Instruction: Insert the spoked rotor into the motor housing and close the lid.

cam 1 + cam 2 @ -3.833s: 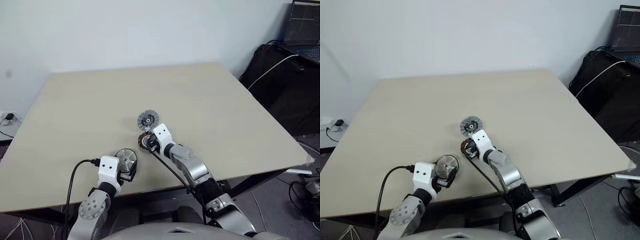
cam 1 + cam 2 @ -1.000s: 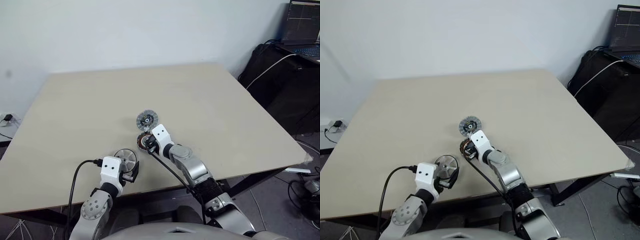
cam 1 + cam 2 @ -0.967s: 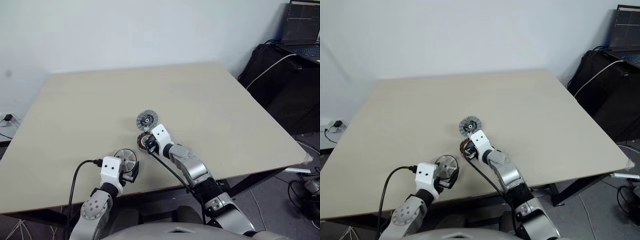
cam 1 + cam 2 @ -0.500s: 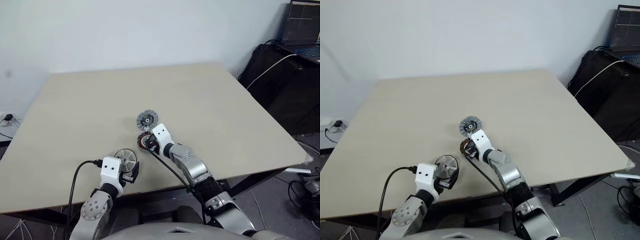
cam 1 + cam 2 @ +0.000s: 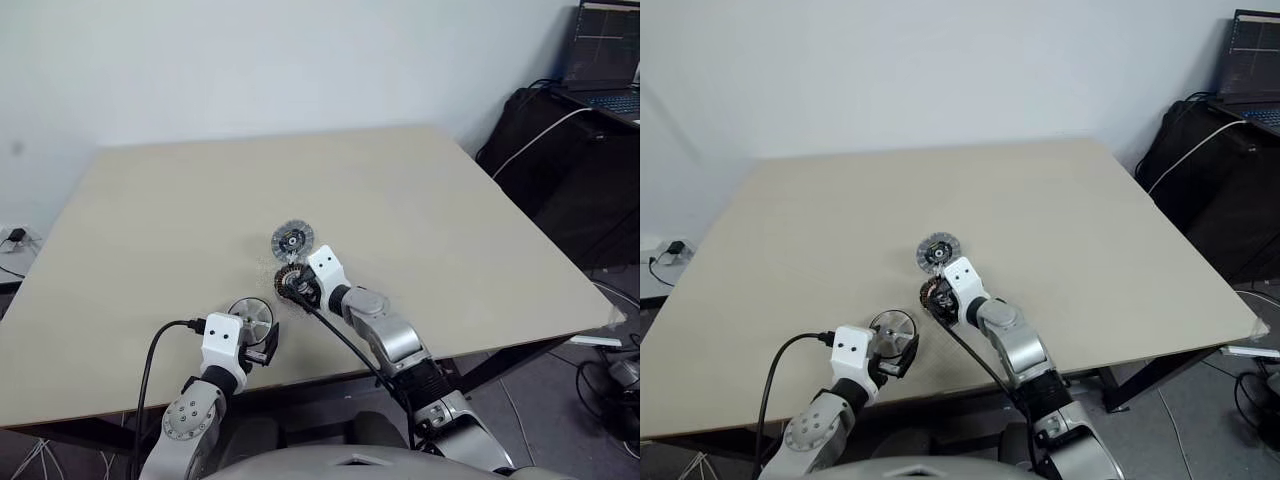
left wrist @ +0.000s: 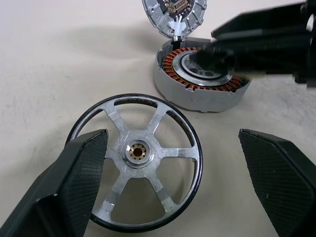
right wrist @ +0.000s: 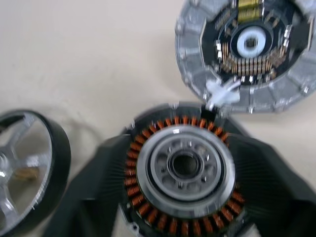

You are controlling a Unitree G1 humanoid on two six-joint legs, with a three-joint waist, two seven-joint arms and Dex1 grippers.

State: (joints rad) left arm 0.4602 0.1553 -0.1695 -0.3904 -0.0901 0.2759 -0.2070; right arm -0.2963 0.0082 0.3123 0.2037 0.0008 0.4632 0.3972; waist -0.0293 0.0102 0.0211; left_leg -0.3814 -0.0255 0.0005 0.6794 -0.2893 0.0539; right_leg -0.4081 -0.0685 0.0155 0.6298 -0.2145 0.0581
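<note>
1. Three motor parts lie on the table (image 5: 420,200): spoked rotor (image 6: 136,159) nearest, motor housing (image 6: 200,76) at its 1 o'clock, lid (image 7: 244,52) beyond.
2. Left gripper (image 6: 173,185) gapes wide around the rotor.
3. Right gripper (image 7: 185,192) flanks the housing, fingers parted; contact unclear.
4. Wrist views reveal the housing's copper windings.

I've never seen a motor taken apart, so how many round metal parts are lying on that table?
3. The spoked rotor lies between the left gripper fingers, the motor housing sits just beyond it, and the lid lies behind the housing, touching it. Smaller bits may be hidden.
</note>
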